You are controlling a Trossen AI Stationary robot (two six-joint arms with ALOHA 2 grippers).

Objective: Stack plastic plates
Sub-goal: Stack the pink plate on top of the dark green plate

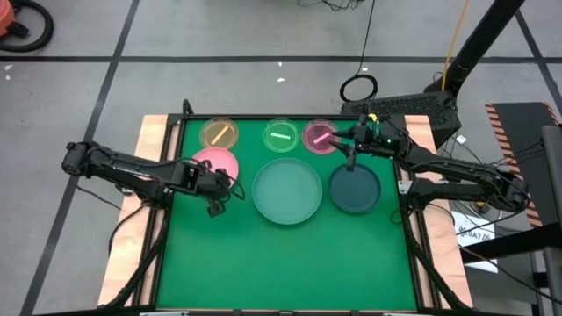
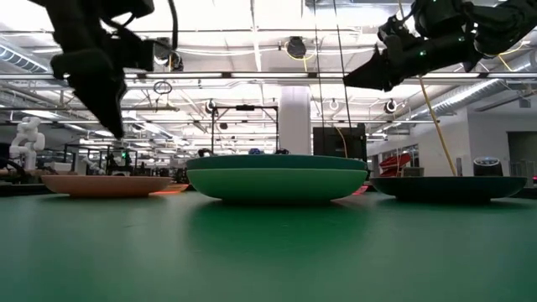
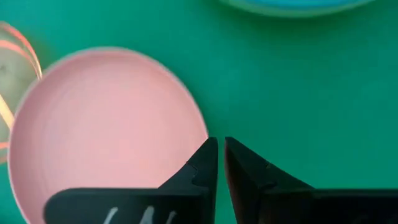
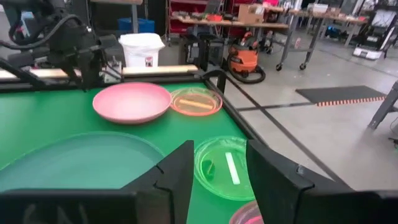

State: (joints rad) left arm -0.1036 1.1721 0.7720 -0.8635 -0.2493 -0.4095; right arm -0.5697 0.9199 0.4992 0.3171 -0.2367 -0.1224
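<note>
In the high view three small plates line the far side: amber (image 1: 219,133), green (image 1: 281,135) and pink (image 1: 320,136). Nearer lie the larger pink plate (image 1: 215,164), a pale green plate (image 1: 287,192) and the dark teal plate (image 1: 355,189). In the low view the pale green one (image 2: 277,180) shows two layers. A blue plate lies in the pale green one. My left gripper (image 1: 230,183) (image 3: 221,144) is shut, raised just beside the larger pink plate's rim (image 3: 199,118). My right gripper (image 1: 344,142) (image 4: 221,149) is open, raised over the small pink plate (image 4: 249,214) and facing the small green one (image 4: 227,167).
All plates but the blue one rest flat on the green mat (image 1: 281,263), whose near half is free. Wooden table borders (image 1: 149,132) frame the mat. Beyond the table are floor cables, a stand base (image 1: 413,107) and, in the right wrist view, a white bucket (image 4: 142,48) and workshop benches.
</note>
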